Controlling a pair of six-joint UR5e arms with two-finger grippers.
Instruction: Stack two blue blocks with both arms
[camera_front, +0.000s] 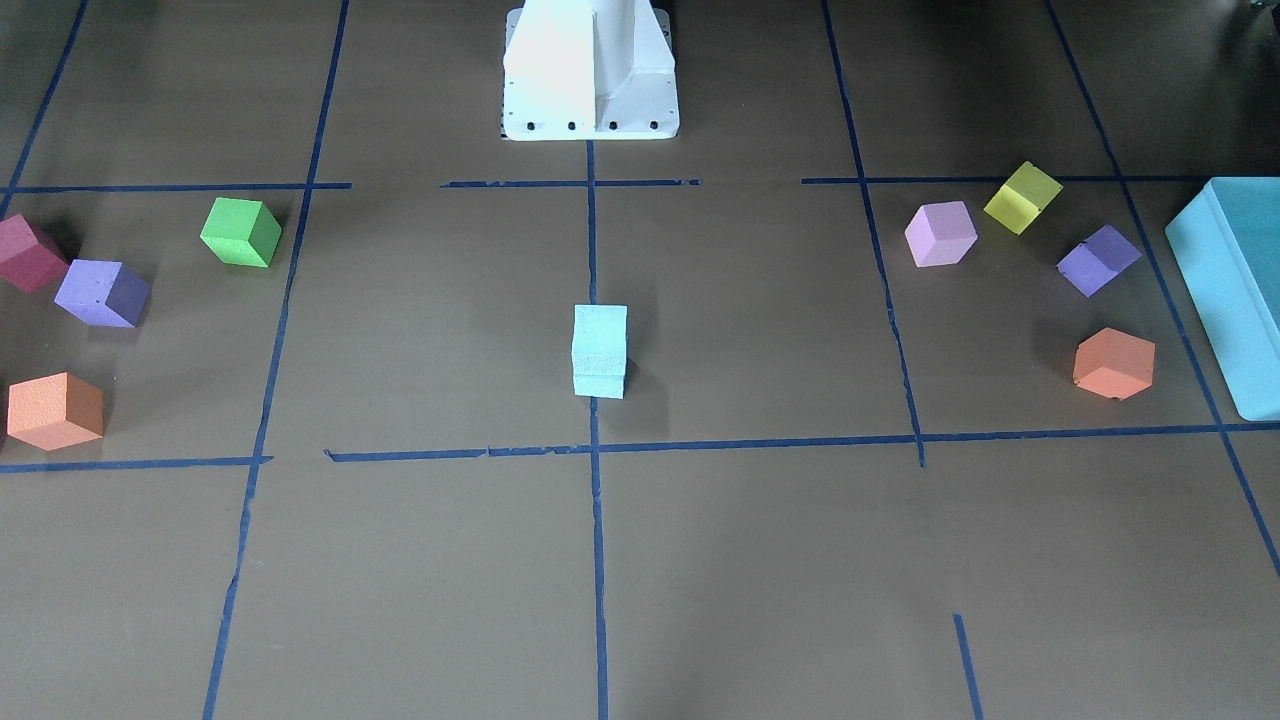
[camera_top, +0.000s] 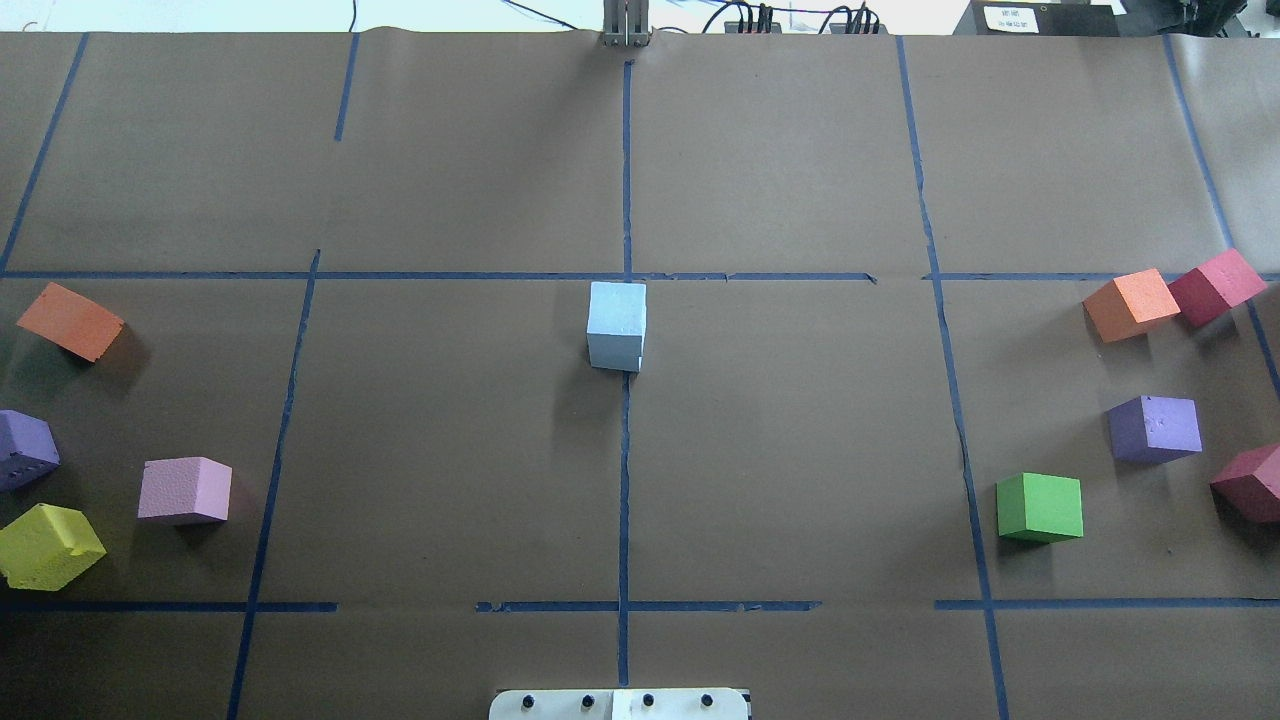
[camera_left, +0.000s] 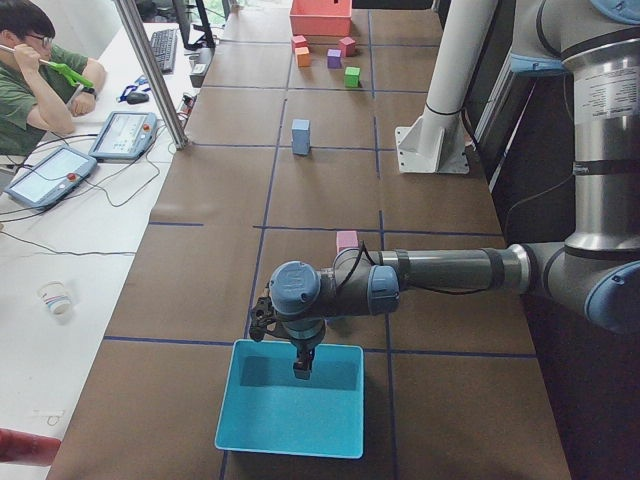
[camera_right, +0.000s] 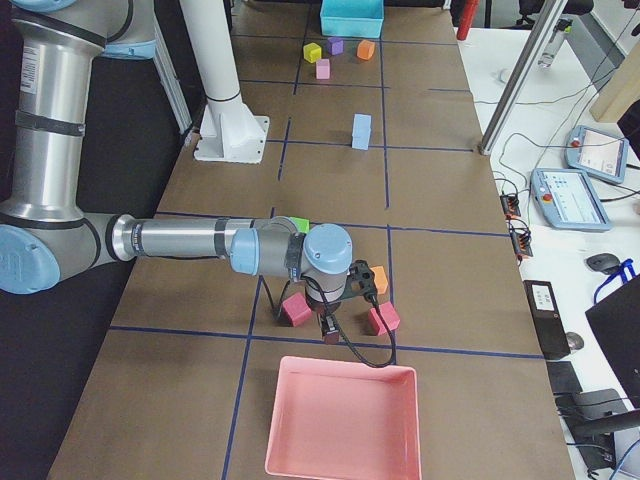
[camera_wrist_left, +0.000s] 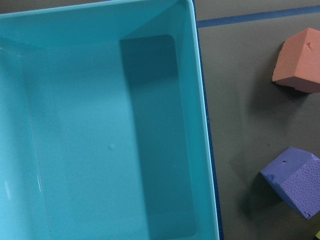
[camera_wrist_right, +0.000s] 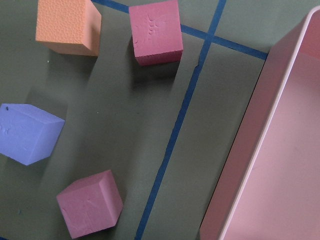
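Observation:
The two pale blue blocks (camera_front: 600, 352) stand stacked one on the other at the table's centre, on the blue tape line. The stack also shows in the overhead view (camera_top: 617, 325) and both side views (camera_left: 300, 137) (camera_right: 361, 131). No gripper touches it. My left gripper (camera_left: 301, 370) hangs over the teal box (camera_left: 290, 410) at the table's left end. My right gripper (camera_right: 328, 328) hangs over the red cubes (camera_right: 295, 308) near the pink tray (camera_right: 340, 420). Both grippers show only in side views, so I cannot tell whether they are open or shut.
On my left side lie orange (camera_top: 70, 320), purple (camera_top: 25, 448), pink (camera_top: 185, 490) and yellow (camera_top: 48, 545) cubes. On my right side lie orange (camera_top: 1130, 303), dark red (camera_top: 1215, 285), purple (camera_top: 1155, 428) and green (camera_top: 1040, 507) cubes. The white base pedestal (camera_front: 590, 70) stands behind the stack.

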